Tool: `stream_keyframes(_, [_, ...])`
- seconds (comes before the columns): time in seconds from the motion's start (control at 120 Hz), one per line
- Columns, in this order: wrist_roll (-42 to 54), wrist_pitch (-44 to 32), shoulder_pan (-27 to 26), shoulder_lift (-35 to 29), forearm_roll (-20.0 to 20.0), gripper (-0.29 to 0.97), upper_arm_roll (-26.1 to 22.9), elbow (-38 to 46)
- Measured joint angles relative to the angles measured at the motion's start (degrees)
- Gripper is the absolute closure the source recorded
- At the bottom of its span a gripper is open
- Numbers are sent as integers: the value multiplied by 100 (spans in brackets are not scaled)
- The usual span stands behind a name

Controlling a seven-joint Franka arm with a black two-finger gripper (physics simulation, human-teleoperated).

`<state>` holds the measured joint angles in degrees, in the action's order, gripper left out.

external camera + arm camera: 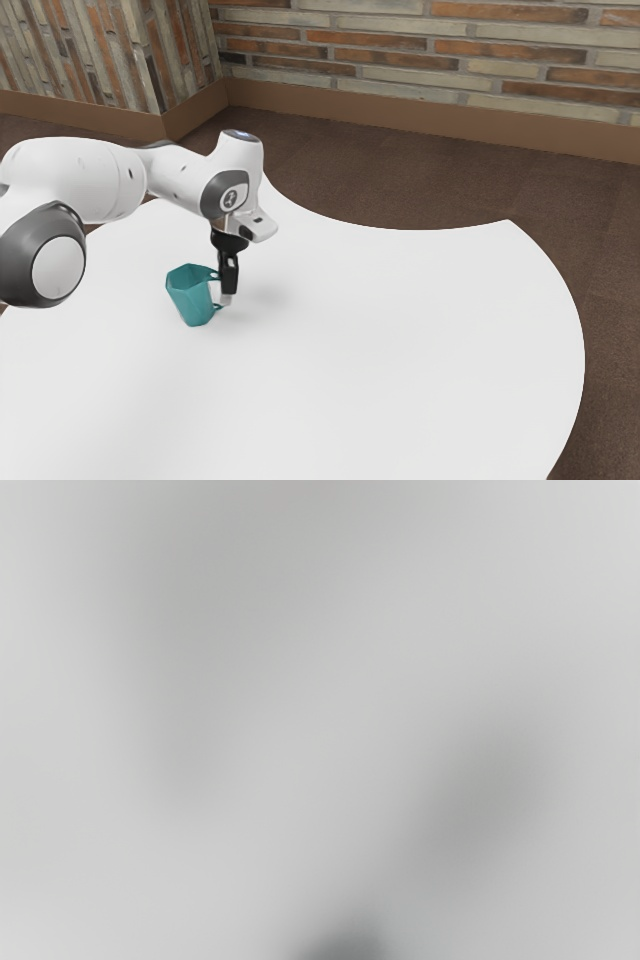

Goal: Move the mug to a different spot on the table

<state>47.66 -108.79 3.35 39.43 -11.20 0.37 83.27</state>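
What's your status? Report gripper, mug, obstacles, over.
Gripper down at the mug's handle side, grip unconfirmed. Mug toward the exterior view's left of the table. No obstacles seen near it.

The teal mug [190,296] stands on the white table [400,340], left of its middle in the exterior view. The black gripper [228,292] points straight down at the mug's handle, apparently touching it. A brick wall [420,45] rises behind.
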Motion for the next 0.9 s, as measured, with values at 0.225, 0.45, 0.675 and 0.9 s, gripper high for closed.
stream_keyframes(0.225, [-30,14,-1,-8,21,1,4,44])
stream_keyframes(0.45, [-48,107,-8,-17,22,3,7,43])
stream_keyframes(0.675, [-61,307,-17,-18,22,4,4,42])
stream_keyframes(0.9, [-77,435,-36,-25,-9,14,-1,21])
